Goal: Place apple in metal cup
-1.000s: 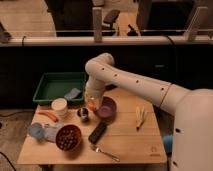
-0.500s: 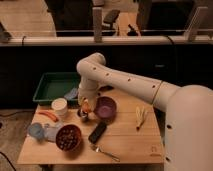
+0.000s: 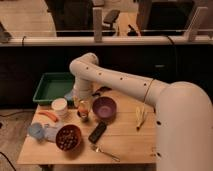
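Setting: dim room with dark glass panels behind; a pale wooden bench (image 3: 127,142) carried everything.
Arm: the white robot arm (image 3: 117,82) reached from the right and bent down at its elbow near the green plastic tray (image 3: 52,85).
Hand: the hand (image 3: 82,106) sat low over the bench, between the tall white cup (image 3: 59,106) and the purple bowl (image 3: 105,107).
Change: over the last second the elbow had swung left and the hand had moved sideways at about the same height.
Apple: the small round orange-yellow apple (image 3: 83,109) showed right at the hand.
Cup: the short shiny metal cup (image 3: 81,116) was only a dark sliver beneath the hand, mostly hidden.
Grip: whether the hand held the apple or had let go could not be told.
Meaning: judged from this, the apple was at the cup's mouth and placement was near its end.
Nearby: a long orange carrot-like item (image 3: 47,115) lay left, untouched.
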Motion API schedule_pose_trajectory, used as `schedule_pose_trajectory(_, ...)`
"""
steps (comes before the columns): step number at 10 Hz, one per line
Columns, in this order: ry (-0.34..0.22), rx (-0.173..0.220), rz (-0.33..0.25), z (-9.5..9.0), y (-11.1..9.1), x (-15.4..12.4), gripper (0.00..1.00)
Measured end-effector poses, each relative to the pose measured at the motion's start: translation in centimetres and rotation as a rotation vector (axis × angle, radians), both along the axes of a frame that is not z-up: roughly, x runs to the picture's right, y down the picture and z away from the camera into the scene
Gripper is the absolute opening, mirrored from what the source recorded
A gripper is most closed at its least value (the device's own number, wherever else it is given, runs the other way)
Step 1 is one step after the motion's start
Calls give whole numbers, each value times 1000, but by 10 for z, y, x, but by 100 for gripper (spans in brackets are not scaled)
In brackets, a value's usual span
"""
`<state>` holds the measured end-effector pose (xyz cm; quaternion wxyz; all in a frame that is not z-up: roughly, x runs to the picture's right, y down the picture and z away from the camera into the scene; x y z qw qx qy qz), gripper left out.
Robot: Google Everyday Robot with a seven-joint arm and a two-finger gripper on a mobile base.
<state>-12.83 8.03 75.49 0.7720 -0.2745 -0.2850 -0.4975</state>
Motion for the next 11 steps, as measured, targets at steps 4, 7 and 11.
schedule_pose_trajectory(4,10,-6,-32,3,0,-8,59)
schedule_pose_trajectory(7,9,-8,-38,5,0,-8,80)
schedule_pose_trajectory(11,3,-11,-58,6,3,-15,80)
